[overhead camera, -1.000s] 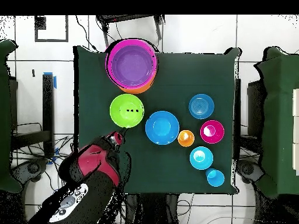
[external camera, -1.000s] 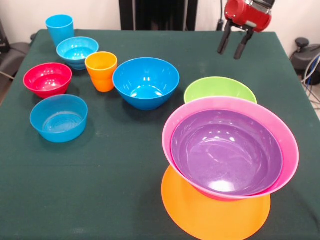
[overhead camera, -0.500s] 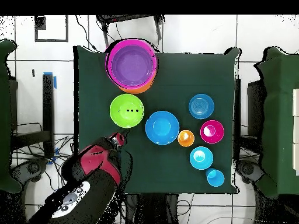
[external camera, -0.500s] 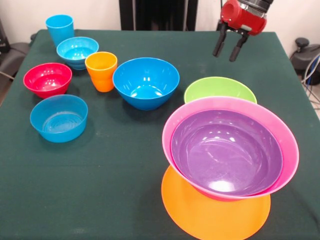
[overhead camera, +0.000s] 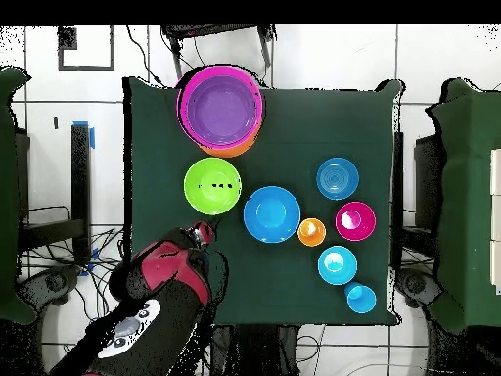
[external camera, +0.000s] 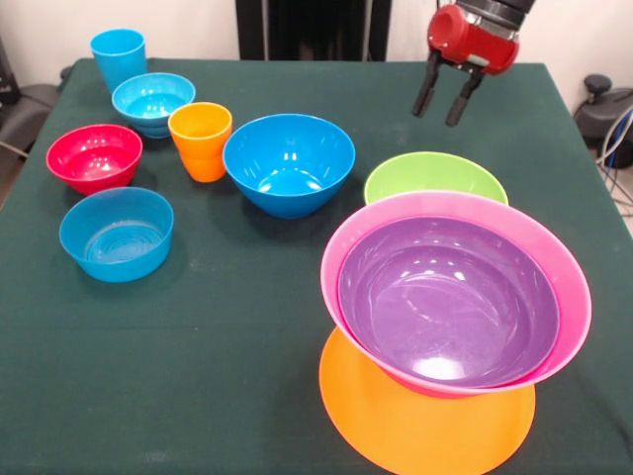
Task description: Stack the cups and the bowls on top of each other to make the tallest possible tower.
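Front view: black-fingered pincer [external camera: 440, 103] hanging empty, fingers apart, above dark green table [external camera: 227, 327], at 12 o'clock from glossy green plastic bowl [external camera: 435, 176]. At 6 o'clock from that: purple bowl [external camera: 447, 302] nested in pink bowl [external camera: 348, 242] on flat orange bowl [external camera: 415, 430].

Seen from straight above: dark green desk [overhead camera: 294, 117]. At top, purple bowl [overhead camera: 221, 104] nested in pink bowl [overhead camera: 183, 98], orange bowl [overhead camera: 231, 151] peeking beneath. Below, green bowl [overhead camera: 212, 186], then large blue bowl [overhead camera: 271, 213]. To the right, small orange cup [overhead camera: 311, 232], red bowl [overhead camera: 355, 220], three light blue vessels. Red and black arm [overhead camera: 157, 294] at bottom left, near green bowl.
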`<act>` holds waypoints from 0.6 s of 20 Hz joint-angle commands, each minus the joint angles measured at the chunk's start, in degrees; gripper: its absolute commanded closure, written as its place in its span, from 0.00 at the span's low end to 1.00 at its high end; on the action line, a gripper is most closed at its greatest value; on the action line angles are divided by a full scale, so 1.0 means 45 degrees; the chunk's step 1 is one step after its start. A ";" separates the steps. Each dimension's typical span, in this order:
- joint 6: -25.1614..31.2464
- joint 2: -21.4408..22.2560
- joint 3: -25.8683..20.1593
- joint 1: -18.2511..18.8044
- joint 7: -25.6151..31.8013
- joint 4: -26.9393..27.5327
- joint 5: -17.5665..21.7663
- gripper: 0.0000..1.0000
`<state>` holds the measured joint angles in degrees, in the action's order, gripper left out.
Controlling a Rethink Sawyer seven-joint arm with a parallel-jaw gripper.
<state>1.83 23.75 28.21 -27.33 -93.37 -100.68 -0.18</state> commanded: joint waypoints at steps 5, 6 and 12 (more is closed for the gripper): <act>0.0176 -0.0028 -0.2214 0.0910 -0.0707 0.0977 0.1249 0.00; 0.0258 -0.0049 -0.2224 0.0866 -0.0742 0.1040 0.1218 0.00; 0.0943 -0.0286 -0.2083 0.0343 -0.0853 0.1689 0.0859 0.00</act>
<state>1.85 23.79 27.03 -24.44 -93.37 -99.88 1.89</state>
